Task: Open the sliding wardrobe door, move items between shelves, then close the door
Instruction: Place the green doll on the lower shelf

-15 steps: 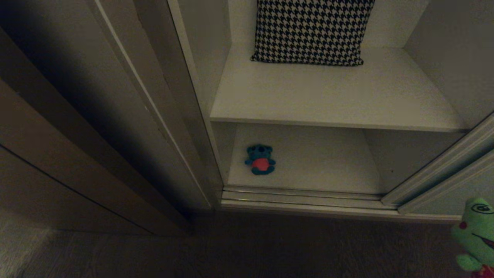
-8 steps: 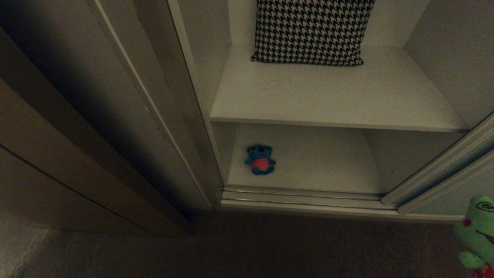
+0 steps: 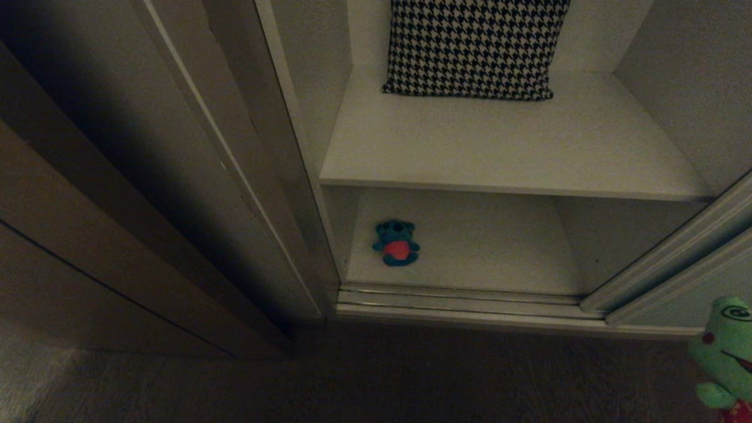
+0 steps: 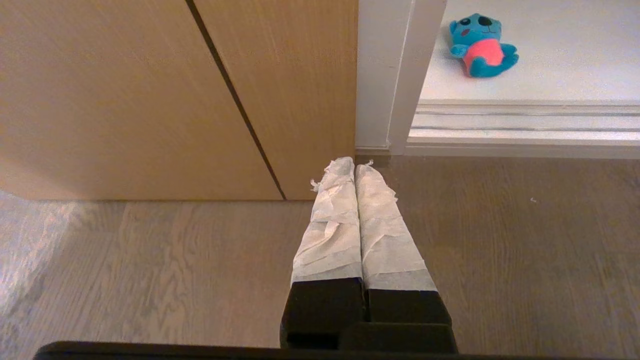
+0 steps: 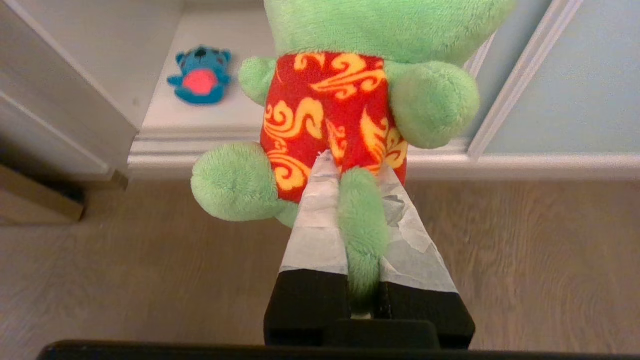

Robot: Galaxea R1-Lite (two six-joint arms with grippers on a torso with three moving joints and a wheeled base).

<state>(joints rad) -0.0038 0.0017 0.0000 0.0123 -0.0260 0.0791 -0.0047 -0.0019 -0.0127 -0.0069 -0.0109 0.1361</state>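
The wardrobe stands open, with the sliding wardrobe door [image 3: 705, 288] [image 5: 575, 85] pushed to the right. A blue plush toy with a red belly [image 3: 396, 242] [image 4: 479, 45] [image 5: 201, 75] lies on the lower shelf [image 3: 482, 247], near its left front corner. The upper shelf [image 3: 499, 153] carries only a pillow. My right gripper [image 5: 356, 167] is shut on a leg of the green frog [image 5: 350, 100] [image 3: 725, 352] and holds it above the floor in front of the wardrobe's right side. My left gripper [image 4: 354, 165] is shut and empty, low over the floor.
A black-and-white houndstooth pillow [image 3: 473, 47] leans at the back of the upper shelf. A brown wooden side panel [image 3: 88, 235] [image 4: 150, 100] flanks the wardrobe on the left. The door track [image 3: 470, 302] runs along the wardrobe's foot, above the wood floor [image 3: 411, 376].
The frog has shifted very slightly at the lower right edge of the head view. Nothing else has moved.
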